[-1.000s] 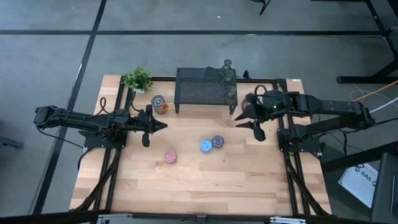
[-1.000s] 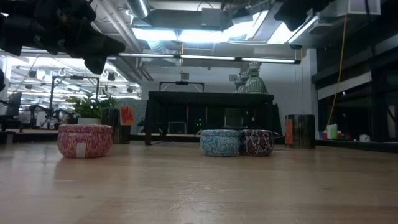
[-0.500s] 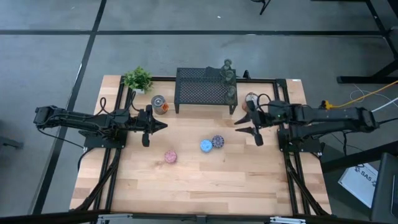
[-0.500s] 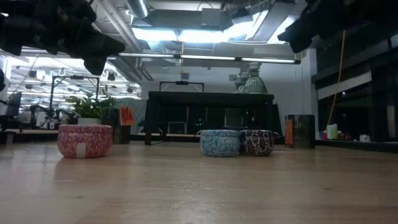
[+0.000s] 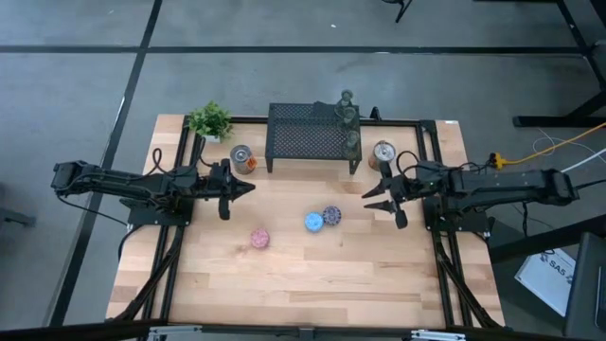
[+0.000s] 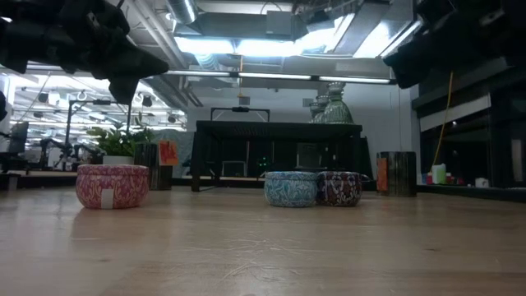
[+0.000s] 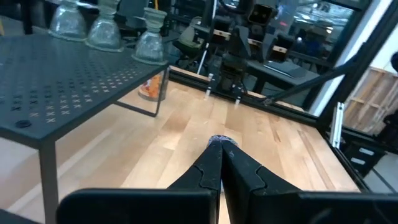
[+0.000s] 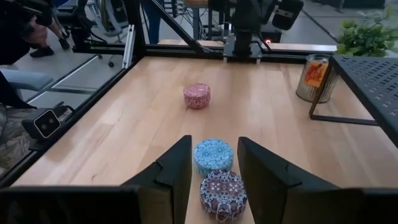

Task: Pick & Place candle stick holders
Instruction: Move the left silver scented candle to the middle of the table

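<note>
Three candle stick holders stand on the wooden table: a pink one, a blue one and a purple one, the last two side by side. Two silver-and-orange holders stand near the far edge. Clear glass holders sit on the right end of the black mesh stand. My left gripper hovers shut above the table's left side, pointing right. My right gripper hovers open at the right, aimed at the blue holder and the purple holder, touching nothing.
A small potted plant stands at the far left corner. Black frame rails run along the table's left and right sides. Bare wood lies between the holders and the near edge.
My right gripper has come down toward the table and drawn a little toward the near and right edges, staying open; the silver-and-orange holder at the far right, hidden under it before, now shows.
</note>
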Controlling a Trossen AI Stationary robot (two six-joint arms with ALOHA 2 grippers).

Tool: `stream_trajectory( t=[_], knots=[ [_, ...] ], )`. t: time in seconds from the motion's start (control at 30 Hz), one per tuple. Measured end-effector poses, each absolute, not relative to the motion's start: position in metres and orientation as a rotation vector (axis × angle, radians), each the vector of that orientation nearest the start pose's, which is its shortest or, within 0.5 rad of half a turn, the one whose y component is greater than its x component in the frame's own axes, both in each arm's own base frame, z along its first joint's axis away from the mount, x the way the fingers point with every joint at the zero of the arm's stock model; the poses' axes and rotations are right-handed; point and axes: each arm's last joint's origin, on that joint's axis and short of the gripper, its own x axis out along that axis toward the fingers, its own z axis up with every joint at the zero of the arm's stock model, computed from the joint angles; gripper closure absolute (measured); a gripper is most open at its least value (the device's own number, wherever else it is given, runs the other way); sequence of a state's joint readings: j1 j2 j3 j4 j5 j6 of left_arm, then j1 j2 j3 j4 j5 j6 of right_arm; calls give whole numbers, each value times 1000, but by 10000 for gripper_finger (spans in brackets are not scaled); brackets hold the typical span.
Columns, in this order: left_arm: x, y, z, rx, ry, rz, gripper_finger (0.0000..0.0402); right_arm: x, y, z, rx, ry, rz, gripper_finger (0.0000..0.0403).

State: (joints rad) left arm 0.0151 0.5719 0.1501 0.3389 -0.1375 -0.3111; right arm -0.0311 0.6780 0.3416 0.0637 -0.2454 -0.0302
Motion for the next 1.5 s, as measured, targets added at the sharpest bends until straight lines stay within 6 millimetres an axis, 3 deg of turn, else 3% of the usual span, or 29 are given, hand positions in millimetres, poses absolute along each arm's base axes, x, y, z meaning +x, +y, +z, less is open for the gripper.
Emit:
stream_trajectory(
  t=[0.17,0.43,0.6,0.77,1.1,1.3,1.5],
  knots=[
    [143,6,190,-290,82,158,363,154,2,205,-11,225,221,271],
    [143,7,190,-294,80,212,261,149,1,181,-5,149,199,271],
    [145,8,199,-274,221,268,223,144,-3,169,24,99,167,271],
    [146,9,219,-244,308,309,217,138,-6,159,47,63,146,271],
    [137,13,249,-183,421,459,217,136,-3,161,54,50,252,271],
    [132,19,251,-128,495,666,217,136,-3,160,48,55,255,271],
    [146,30,239,-115,638,647,212,136,-3,157,56,87,255,271]
  ],
)
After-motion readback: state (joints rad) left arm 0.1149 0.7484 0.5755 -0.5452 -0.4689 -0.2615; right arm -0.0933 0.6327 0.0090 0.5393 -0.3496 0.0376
